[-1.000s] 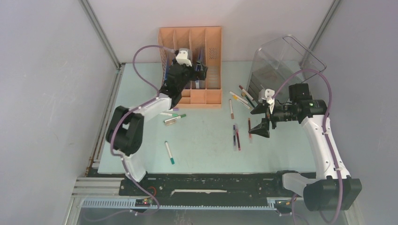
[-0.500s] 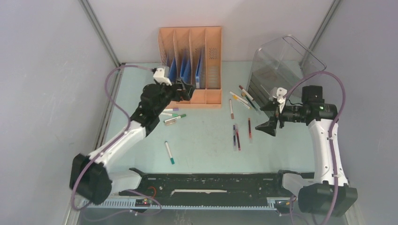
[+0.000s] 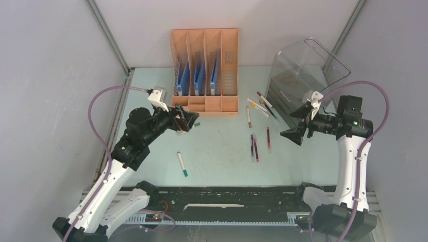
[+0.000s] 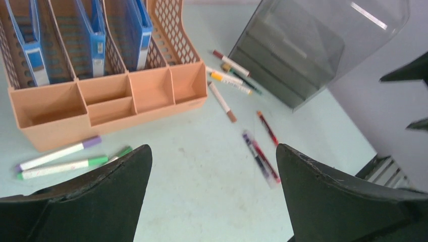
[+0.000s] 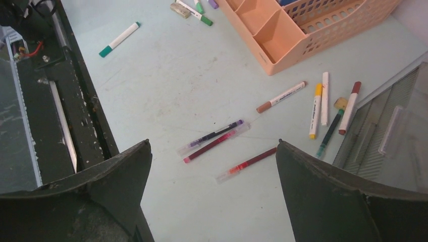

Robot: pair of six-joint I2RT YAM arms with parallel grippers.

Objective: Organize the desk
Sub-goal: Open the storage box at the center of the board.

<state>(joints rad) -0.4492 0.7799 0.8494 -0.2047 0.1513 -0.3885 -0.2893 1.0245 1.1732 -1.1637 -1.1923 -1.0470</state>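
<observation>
The desk (image 3: 222, 161) is a pale mint-green top strewn with pens and markers. My left gripper (image 3: 189, 121) hangs open and empty in front of the orange rack's (image 3: 204, 70) left end. In the left wrist view its jaws (image 4: 213, 151) frame bare desk, with a purple-capped marker (image 4: 58, 153) and a green-capped marker (image 4: 63, 167) just left of them. My right gripper (image 3: 297, 123) hovers open and empty near the clear bin (image 3: 303, 75). Below it lie a purple pen and a dark red pen side by side (image 5: 214, 138) and a red pen (image 5: 247, 164).
The rack holds three blue folders (image 4: 96, 35). A brown-tipped marker (image 5: 281, 97), a yellow-capped one (image 5: 315, 111) and others lie between the rack and the bin. A lone green-capped marker (image 3: 182, 164) lies toward the front left. A black rail (image 3: 227, 194) runs along the desk's front edge.
My left arm has pulled back out of the rack, down and to the left. My right arm has drawn back to the right, away from the pens. Both grippers stayed open.
</observation>
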